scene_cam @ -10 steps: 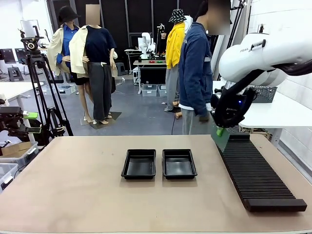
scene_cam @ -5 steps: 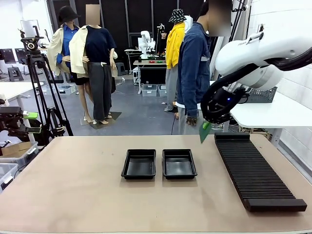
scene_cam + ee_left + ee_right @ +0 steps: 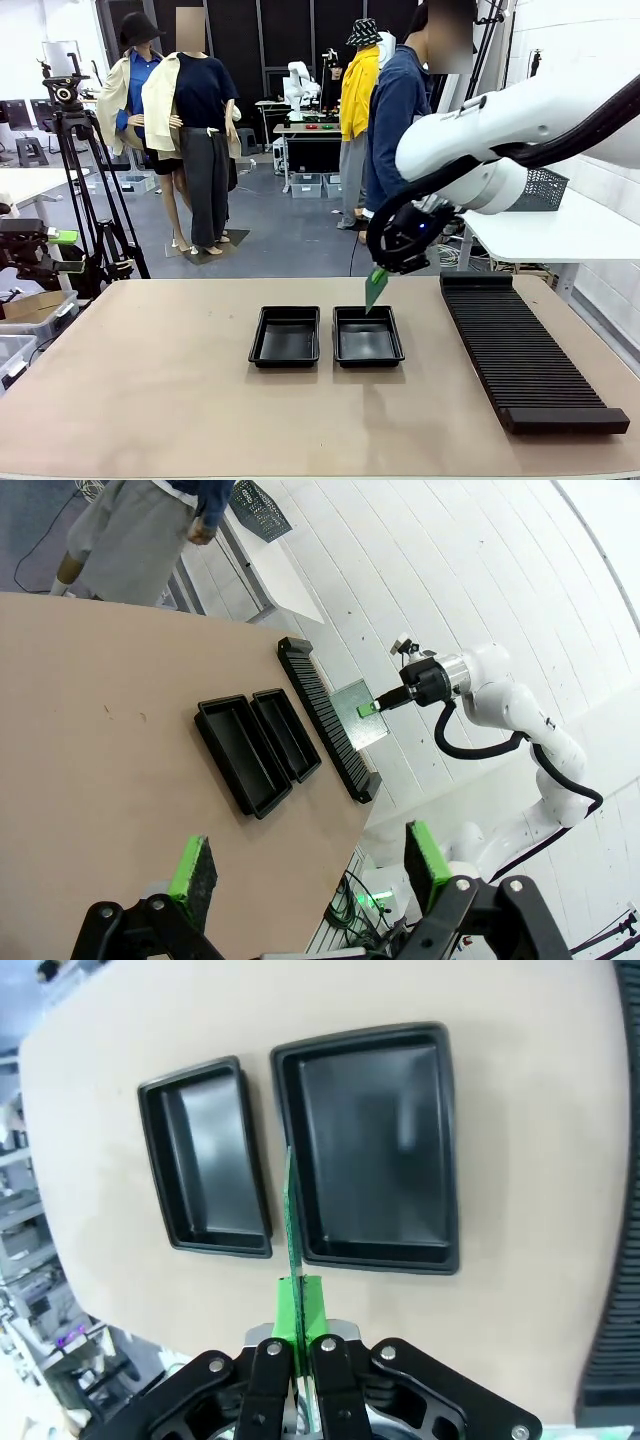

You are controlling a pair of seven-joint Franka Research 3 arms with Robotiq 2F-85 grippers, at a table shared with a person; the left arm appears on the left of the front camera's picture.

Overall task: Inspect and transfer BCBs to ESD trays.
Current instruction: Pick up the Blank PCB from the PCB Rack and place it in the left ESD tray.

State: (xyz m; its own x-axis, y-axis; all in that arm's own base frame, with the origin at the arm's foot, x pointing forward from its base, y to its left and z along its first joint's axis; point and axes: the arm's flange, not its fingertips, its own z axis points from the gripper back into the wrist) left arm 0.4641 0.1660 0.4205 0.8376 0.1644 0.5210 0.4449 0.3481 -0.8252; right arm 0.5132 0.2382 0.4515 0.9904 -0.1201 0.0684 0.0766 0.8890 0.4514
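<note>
My right gripper (image 3: 382, 271) is shut on a green BCB (image 3: 376, 291), which hangs tilted just above the far edge of the right ESD tray (image 3: 368, 340). The left ESD tray (image 3: 286, 340) lies beside it, and both are bare. In the right wrist view the BCB (image 3: 292, 1225) shows edge-on between the shut fingers (image 3: 312, 1305), over the gap between the two trays (image 3: 205, 1175) (image 3: 372, 1150). My left gripper (image 3: 310, 865) is open, high above the table, with nothing between its green pads (image 3: 190, 870). From there the BCB (image 3: 358, 712) shows flat, near the far arm.
A long black ribbed rack (image 3: 520, 350) lies along the table's right side. A person (image 3: 398, 140) in a blue jacket stands at the far edge behind the right arm. A tripod (image 3: 85, 190) stands off the table at left. The near half of the table is bare but for the rack.
The right arm has swung left from over the rack's far end to above the right tray, carrying the board with it. The left gripper has stayed open.
</note>
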